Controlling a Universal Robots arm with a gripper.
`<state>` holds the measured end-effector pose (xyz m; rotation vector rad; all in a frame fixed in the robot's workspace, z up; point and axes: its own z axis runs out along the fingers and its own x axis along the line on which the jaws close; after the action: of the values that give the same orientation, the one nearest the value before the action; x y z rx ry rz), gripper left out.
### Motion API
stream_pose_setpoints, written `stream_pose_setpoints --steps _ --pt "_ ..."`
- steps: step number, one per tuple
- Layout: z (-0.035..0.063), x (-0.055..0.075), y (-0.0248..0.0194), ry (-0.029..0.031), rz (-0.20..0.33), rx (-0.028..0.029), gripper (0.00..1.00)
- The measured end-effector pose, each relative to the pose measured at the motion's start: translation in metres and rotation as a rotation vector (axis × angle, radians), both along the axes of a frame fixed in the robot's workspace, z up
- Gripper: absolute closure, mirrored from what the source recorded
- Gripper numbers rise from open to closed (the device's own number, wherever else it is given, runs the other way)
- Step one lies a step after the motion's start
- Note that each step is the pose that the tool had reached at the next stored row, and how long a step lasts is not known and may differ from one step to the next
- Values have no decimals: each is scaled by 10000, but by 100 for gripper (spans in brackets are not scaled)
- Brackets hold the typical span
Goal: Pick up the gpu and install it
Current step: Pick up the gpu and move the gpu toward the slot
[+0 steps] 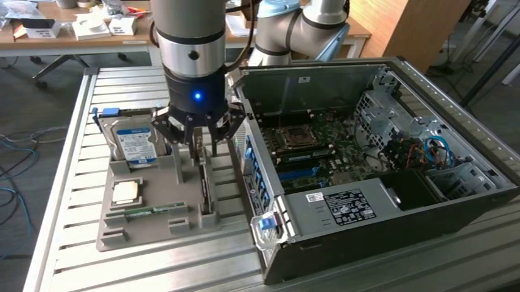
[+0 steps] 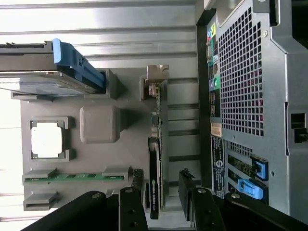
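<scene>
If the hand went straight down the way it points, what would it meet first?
Most likely the gpu, standing on edge in the grey holder; the hand is open astride it, depth unclear.

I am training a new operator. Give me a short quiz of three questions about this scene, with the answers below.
1. True or false: the gpu already sits inside the computer case.
2. The tool is: A) open, astride the gpu; B) shut on the gpu; C) inside the case.
3. In the exterior view, on which side of the grey holder does the case stand?
Key: 1 false, it stands on edge in the holder; 2 A; 3 the exterior view's right.
</scene>
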<state>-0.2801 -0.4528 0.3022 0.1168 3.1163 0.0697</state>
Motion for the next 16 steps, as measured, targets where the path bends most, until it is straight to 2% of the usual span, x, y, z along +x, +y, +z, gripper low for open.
stream_pose_setpoints --steps 13,16 --pt "-235 0 0 0 0 0 57" --pt "-245 0 0 3 -1 -2 57"
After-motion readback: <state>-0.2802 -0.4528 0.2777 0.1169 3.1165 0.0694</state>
